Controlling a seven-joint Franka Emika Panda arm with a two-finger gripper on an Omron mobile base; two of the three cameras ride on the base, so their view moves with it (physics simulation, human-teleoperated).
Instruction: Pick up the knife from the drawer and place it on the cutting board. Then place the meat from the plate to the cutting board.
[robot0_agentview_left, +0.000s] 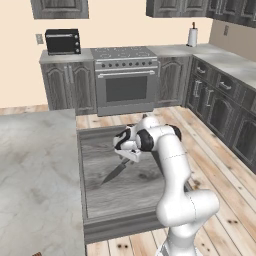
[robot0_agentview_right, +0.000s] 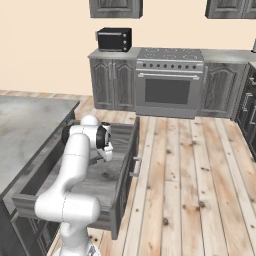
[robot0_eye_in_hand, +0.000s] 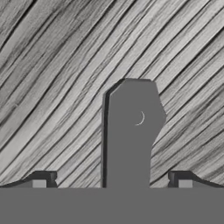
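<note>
Grey drawer (robot0_agentview_left: 100, 200) floor below — gripper (robot0_eye_in_hand: 112, 177) spread wide, empty, straddling knife (robot0_agentview_left: 116, 171) handle; blade runs from the hand toward the counter side.

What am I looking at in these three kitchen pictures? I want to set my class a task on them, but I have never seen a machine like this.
It is a computer-drawn kitchen with a white robot arm on a base that can drive. Two pictures come from cameras on that base, behind the arm to its left and right. The third comes from a camera on the hand, looking along the gripper.

The arm reaches down into a wide open drawer under a grey counter. On the drawer's wood-grain floor lies a knife, blade pointing towards the cameras. In the hand picture the dark shape between the two fingertips is one end of the knife. The gripper is open, a fingertip on each side; nothing is held yet.

Behind stand an oven and a toaster oven.
</note>
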